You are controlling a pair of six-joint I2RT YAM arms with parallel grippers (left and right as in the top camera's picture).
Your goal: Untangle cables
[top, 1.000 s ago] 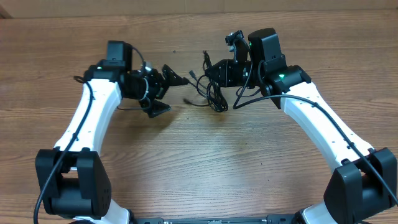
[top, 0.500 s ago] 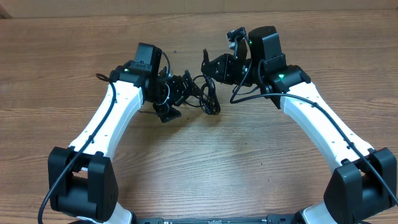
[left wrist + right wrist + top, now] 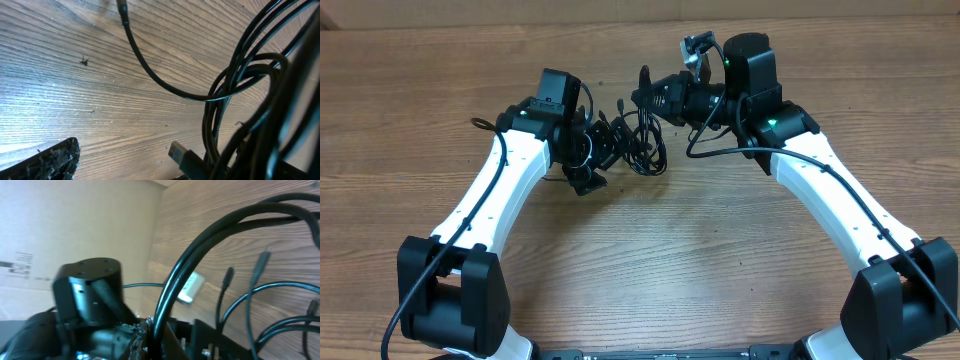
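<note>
Overhead: the cables (image 3: 642, 150) form 1 looped black bundle between the arms, over the table (image 3: 650, 260). The right pincer (image 3: 648, 97) is clamped shut on the bundle's top. The left pincer (image 3: 603, 153) stands wide open beside the loops, gripping nothing.

Left wrist: loops fill the right side, with 1 plug (image 3: 182, 156) low down.

Right wrist: strands arch away from the closed fingers.
</note>
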